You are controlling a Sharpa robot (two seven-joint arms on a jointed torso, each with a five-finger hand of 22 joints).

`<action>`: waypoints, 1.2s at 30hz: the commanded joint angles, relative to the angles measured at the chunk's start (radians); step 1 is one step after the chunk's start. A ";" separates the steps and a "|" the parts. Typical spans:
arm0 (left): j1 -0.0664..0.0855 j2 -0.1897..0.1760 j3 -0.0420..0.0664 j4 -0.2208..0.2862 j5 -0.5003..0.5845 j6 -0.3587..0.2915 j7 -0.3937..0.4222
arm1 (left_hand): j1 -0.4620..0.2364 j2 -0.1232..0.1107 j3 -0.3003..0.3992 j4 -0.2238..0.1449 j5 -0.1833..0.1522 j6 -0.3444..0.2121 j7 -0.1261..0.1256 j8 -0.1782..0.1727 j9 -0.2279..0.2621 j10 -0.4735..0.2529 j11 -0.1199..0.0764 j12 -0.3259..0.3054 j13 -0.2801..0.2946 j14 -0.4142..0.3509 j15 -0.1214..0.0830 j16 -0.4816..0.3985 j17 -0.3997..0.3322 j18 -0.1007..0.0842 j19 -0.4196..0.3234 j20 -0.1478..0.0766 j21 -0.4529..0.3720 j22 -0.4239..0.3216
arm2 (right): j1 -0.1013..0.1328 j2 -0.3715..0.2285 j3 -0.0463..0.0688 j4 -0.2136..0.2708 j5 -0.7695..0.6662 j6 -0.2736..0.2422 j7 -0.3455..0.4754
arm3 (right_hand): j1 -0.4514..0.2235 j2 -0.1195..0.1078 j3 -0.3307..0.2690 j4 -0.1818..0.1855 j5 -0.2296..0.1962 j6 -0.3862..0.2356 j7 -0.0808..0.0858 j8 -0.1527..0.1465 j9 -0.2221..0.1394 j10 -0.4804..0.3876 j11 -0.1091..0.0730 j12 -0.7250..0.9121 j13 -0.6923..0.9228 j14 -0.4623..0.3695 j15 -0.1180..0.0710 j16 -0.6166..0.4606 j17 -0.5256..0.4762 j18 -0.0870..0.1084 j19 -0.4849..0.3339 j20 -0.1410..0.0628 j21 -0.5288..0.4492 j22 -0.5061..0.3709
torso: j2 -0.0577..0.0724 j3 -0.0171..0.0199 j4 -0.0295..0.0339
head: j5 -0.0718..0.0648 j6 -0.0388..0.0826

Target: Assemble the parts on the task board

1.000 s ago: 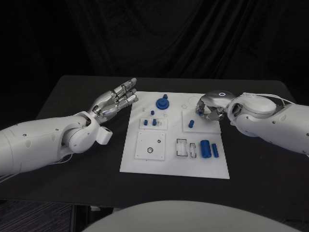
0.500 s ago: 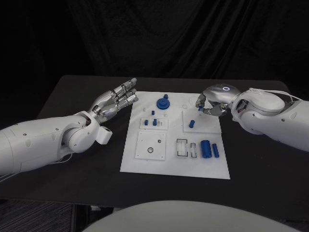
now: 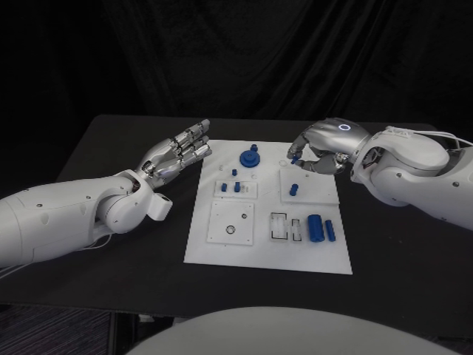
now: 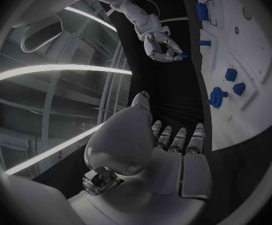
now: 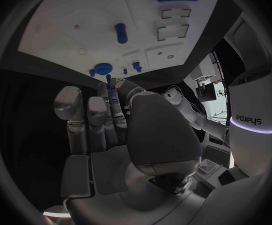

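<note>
The fingers (image 3: 297, 154) of the right hand (image 3: 320, 150) are curled in over the far right corner of the white task board (image 3: 224, 248), and a small blue part (image 3: 294, 160) is seen pinched at their tips; the same blue piece is shown at the fingertips in the right wrist view (image 5: 109, 81) and in the left wrist view (image 4: 183, 56). The left hand (image 3: 176, 156) is held on edge above the black worktop (image 3: 109, 144), just beside the board's far left edge, its fingers (image 3: 197, 135) stretched out and slightly apart, with nothing in them. On the board, a round blue knob-like part (image 3: 250, 157) is seen standing near the far edge, small blue pegs (image 3: 234, 186) are grouped on a square plate left of centre, a single blue peg (image 3: 293, 189) is standing on the right-hand plate, and two blue cylinders (image 3: 321, 227) are lying side by side near the right edge, beside rectangular slots (image 3: 286, 227).
</note>
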 commanded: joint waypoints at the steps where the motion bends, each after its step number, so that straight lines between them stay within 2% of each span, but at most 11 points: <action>1: -0.003 0.004 0.001 -0.002 0.004 0.013 0.043 | 0.006 0.004 0.000 -0.005 0.006 -0.001 0.009 0.004 0.001 -0.001 0.008 0.006 0.001 0.001 0.004 -0.004 -0.001 0.016 0.000 0.002 0.001 -0.003 | -0.020 0.014 0.000 0.034 -0.045 -0.002 0.003 | 0.005 0.003 -0.003 -0.007 0.003 0.004 0.003 0.003 0.001 0.010 0.000 -0.005 -0.002 0.003 -0.008 0.000 0.007 -0.013 -0.001 -0.007 0.002 0.118 | -0.001 0.0004 0.0007 | 0.005 0.000; 5: -0.005 0.004 0.001 -0.001 0.004 0.012 0.045 | 0.006 0.005 0.000 -0.005 0.006 -0.005 0.010 0.004 0.001 0.000 0.009 0.007 0.001 0.001 0.003 -0.004 -0.001 0.016 0.000 0.002 0.001 -0.003 | -0.044 0.059 0.000 0.042 -0.076 -0.001 0.011 | 0.004 0.001 -0.003 -0.008 0.003 0.004 0.003 0.003 0.002 0.010 0.000 -0.006 -0.002 0.006 -0.008 0.003 0.013 -0.015 0.001 -0.007 0.007 0.119 | -0.001 0.0014 0.0019 | 0.013 0.000; 10: -0.006 0.002 0.001 0.004 0.004 0.008 0.045 | 0.005 0.005 -0.002 -0.006 0.006 -0.003 0.022 0.004 0.001 0.001 0.017 0.011 0.002 0.001 0.000 -0.004 -0.001 0.016 -0.001 0.001 0.000 -0.005 | -0.068 0.125 0.000 0.020 -0.109 0.017 0.007 | 0.004 0.000 -0.003 -0.009 0.006 0.001 0.005 0.000 0.001 0.008 0.001 -0.009 -0.004 0.007 -0.008 0.003 0.012 -0.015 0.001 -0.007 0.008 0.119 | -0.001 -0.0009 0.0089 | 0.018 0.000; 13: -0.006 -0.001 0.001 0.006 0.004 0.000 0.059 | 0.003 0.005 -0.006 -0.005 0.006 0.004 0.035 0.006 0.002 0.002 0.021 0.016 0.003 0.001 -0.003 -0.004 -0.001 0.016 -0.006 -0.005 -0.003 -0.020 | -0.081 0.159 0.000 0.004 -0.119 0.031 0.004 | 0.004 0.000 -0.003 -0.009 0.006 0.001 0.005 -0.001 0.001 0.008 0.001 -0.009 -0.004 0.007 -0.008 0.004 0.013 -0.015 0.001 -0.007 0.008 0.119 | 0.000 -0.0008 0.0069 | 0.022 0.000; 15: -0.006 -0.002 0.001 0.008 0.004 -0.009 0.072 | 0.003 0.005 -0.011 -0.002 0.006 0.022 0.053 0.009 0.004 0.009 0.029 0.037 0.006 0.001 -0.012 -0.004 -0.001 0.018 -0.010 -0.023 -0.005 -0.028 | -0.090 0.182 0.000 -0.009 -0.132 0.036 0.003 | 0.004 0.000 -0.004 -0.009 0.006 0.000 0.005 -0.001 0.001 0.008 0.001 -0.010 -0.004 0.009 -0.008 0.006 0.016 -0.015 0.002 -0.007 0.010 0.120 | 0.001 -0.0007 0.0031 | 0.024 0.000; 17: -0.006 -0.002 0.001 0.010 0.004 -0.021 0.087 | 0.005 0.003 -0.015 0.001 0.006 0.028 0.053 0.009 0.004 0.011 0.026 0.043 0.007 0.001 -0.025 -0.004 -0.001 0.018 -0.013 -0.041 -0.007 -0.037 | -0.100 0.203 0.000 -0.019 -0.149 0.039 0.001 | 0.003 0.000 -0.004 -0.009 0.006 0.001 0.005 -0.001 0.001 0.009 0.001 -0.010 -0.004 0.010 -0.008 0.007 0.017 -0.015 0.002 -0.007 0.008 0.119 | 0.001 -0.0014 0.0016 | 0.025 0.000; 21: -0.006 0.000 0.001 0.011 0.004 -0.032 0.101 | 0.009 0.001 -0.020 0.011 0.006 0.035 0.053 0.009 0.005 0.012 0.019 0.048 0.007 0.001 -0.051 -0.004 -0.001 0.016 -0.017 -0.075 -0.009 -0.048 | -0.115 0.234 0.000 -0.034 -0.166 0.047 -0.005 | 0.002 -0.001 -0.005 -0.008 0.004 0.002 0.005 -0.001 0.001 0.010 0.001 -0.010 -0.004 0.012 -0.007 0.011 0.023 -0.016 0.004 -0.007 0.014 0.121 | 0.002 -0.0010 0.0042 | 0.023 0.000; 25: -0.007 0.004 0.001 0.010 0.004 -0.033 0.107 | 0.012 0.003 -0.020 0.013 0.007 0.041 0.065 0.010 0.005 0.011 0.017 0.049 0.007 0.001 -0.058 -0.004 -0.001 0.015 -0.017 -0.083 -0.009 -0.051 | -0.122 0.252 0.000 -0.042 -0.172 0.060 -0.011 | 0.002 -0.001 -0.005 -0.008 0.003 0.003 0.004 -0.001 0.002 0.011 0.001 -0.011 -0.004 0.013 -0.007 0.012 0.024 -0.016 0.004 -0.007 0.014 0.121 | 0.001 -0.0008 0.0026 | 0.029 0.000; 27: -0.007 0.006 0.001 0.009 0.004 -0.033 0.113 | 0.020 0.005 -0.017 0.009 0.018 0.045 0.075 0.010 0.006 0.012 0.018 0.051 0.007 0.001 -0.061 -0.004 -0.001 0.014 -0.018 -0.089 -0.009 -0.053 | -0.125 0.254 0.000 -0.043 -0.174 0.065 -0.014 | 0.001 -0.002 -0.005 -0.009 0.002 0.003 0.004 -0.002 0.002 0.013 0.001 -0.011 -0.005 0.014 -0.007 0.013 0.025 -0.016 0.004 -0.007 0.014 0.121 | 0.001 -0.0016 0.0028 | 0.031 0.000; 29: -0.008 0.008 0.001 0.009 0.004 -0.034 0.118 | 0.033 0.011 -0.011 0.002 0.047 0.055 0.084 0.012 0.007 0.013 0.015 0.056 0.008 0.001 -0.065 -0.004 -0.001 0.012 -0.018 -0.093 -0.009 -0.054 | -0.127 0.252 0.000 -0.041 -0.174 0.070 -0.017 | 0.001 -0.002 -0.005 -0.009 0.002 0.003 0.004 -0.002 0.002 0.013 0.001 -0.011 -0.005 0.014 -0.007 0.013 0.025 -0.016 0.004 -0.007 0.014 0.121 | 0.001 -0.0018 0.0021 | 0.033 0.000; 36: -0.010 0.010 0.001 0.005 0.004 -0.040 0.132 | 0.046 0.036 0.003 0.003 0.084 0.080 0.110 0.015 0.009 0.021 0.003 0.073 0.010 0.001 -0.088 -0.004 -0.001 0.016 -0.017 -0.112 -0.009 -0.055 | -0.137 0.244 0.000 -0.037 -0.175 0.081 -0.023 | 0.001 -0.001 -0.006 -0.009 -0.001 0.004 0.004 -0.002 0.002 0.015 0.000 -0.011 -0.005 0.015 -0.008 0.014 0.027 -0.016 0.005 -0.007 0.016 0.121 | 0.000 0.0012 -0.0020 | 0.043 0.000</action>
